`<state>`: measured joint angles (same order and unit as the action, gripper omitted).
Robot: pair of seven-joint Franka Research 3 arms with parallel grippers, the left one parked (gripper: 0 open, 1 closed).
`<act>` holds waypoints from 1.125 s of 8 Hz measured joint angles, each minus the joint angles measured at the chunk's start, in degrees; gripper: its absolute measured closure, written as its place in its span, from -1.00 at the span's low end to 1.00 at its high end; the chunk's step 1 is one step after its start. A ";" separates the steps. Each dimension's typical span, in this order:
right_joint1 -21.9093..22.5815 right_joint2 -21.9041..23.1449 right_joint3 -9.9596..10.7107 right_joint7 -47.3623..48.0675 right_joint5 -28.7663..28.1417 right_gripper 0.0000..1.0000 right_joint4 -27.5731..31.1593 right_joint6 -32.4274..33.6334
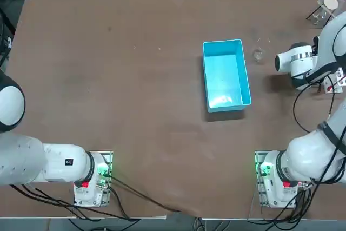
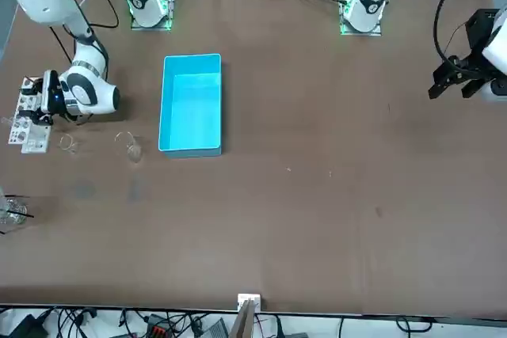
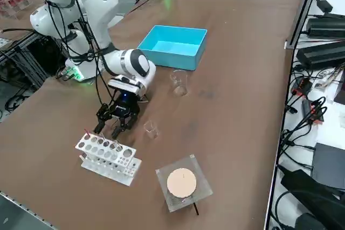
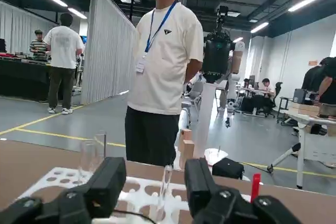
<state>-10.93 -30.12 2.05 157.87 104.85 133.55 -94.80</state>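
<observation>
The right gripper (image 3: 109,129) hovered low over the brown table (image 3: 242,79), black fingers (image 4: 107,182) spread wide and empty. Just ahead, in line with the gap, a slim clear glass test tube (image 4: 166,182) stood upright in a white, round-holed plastic rack (image 3: 108,157). A small clear beaker (image 3: 151,130) sat near the rack.

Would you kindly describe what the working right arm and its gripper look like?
The right arm is made of glossy white, rounded links, with thin black cables looping loosely alongside it. Its base glows green. The right gripper, just beside the white tube rack, is black, with two chunky, blunt fingers standing apart.
</observation>
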 joint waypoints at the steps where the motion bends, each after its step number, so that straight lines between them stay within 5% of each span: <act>1: -0.55 -0.21 0.00 0.01 0.05 -0.30 -0.09 -0.07; 4: -1.89 -0.28 -0.02 0.04 0.07 0.11 -0.20 -2.66; 6: -1.94 -0.28 -0.13 0.05 0.07 0.22 -0.39 -3.31; 9: -1.94 -0.28 -0.42 0.06 0.07 0.72 -0.64 -3.33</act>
<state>-12.87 -30.40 1.64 157.93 104.92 132.91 -98.13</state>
